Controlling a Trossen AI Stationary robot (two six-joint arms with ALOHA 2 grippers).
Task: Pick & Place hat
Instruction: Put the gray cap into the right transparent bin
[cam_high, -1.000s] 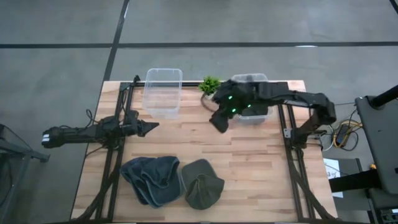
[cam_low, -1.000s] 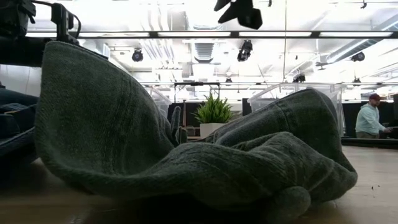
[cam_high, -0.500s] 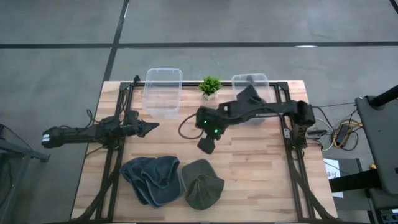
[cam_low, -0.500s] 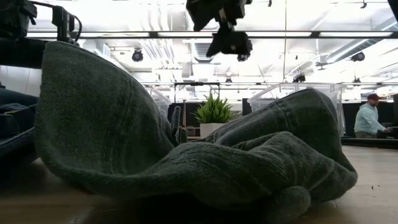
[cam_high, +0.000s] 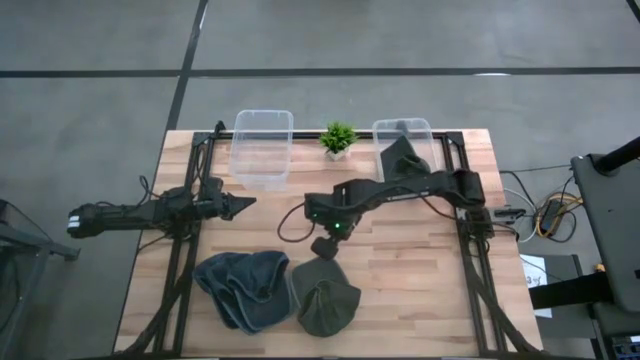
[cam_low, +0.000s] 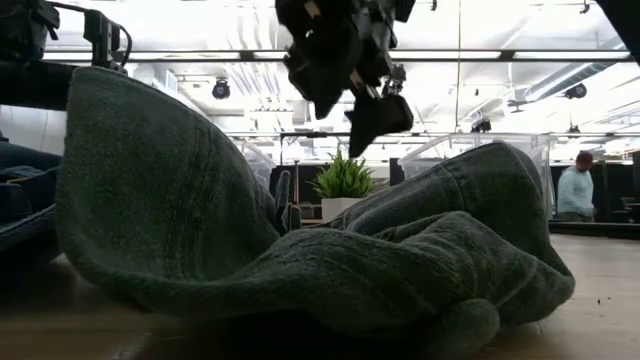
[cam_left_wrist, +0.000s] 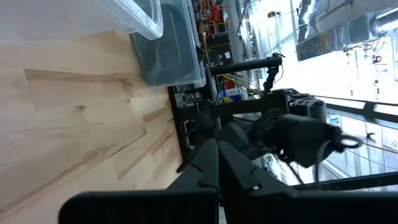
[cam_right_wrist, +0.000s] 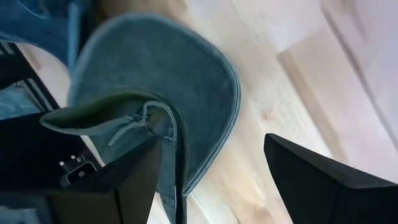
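A grey-green hat (cam_high: 325, 298) lies crumpled on the table near its front edge and fills the low view (cam_low: 300, 250). My right gripper (cam_high: 327, 246) hangs open just above its far rim. In the right wrist view the two fingers (cam_right_wrist: 134, 180) stand apart over the hat's brim (cam_right_wrist: 155, 81) without touching it. A blue hat (cam_high: 243, 288) lies beside it to the left. Another dark hat (cam_high: 405, 155) sits in the right clear bin (cam_high: 402, 128). My left gripper (cam_high: 240, 205) waits shut at the table's left, holding nothing.
An empty clear bin (cam_high: 262, 148) stands at the far left of the table, and a small potted plant (cam_high: 338, 137) stands between the two bins. Bare wood lies in the table's middle and right. A person (cam_low: 578, 190) stands in the room behind.
My right gripper has swung away from the right bin toward the table's left and near edge. It has come down over the grey-green hat. The hats on the table have not moved.
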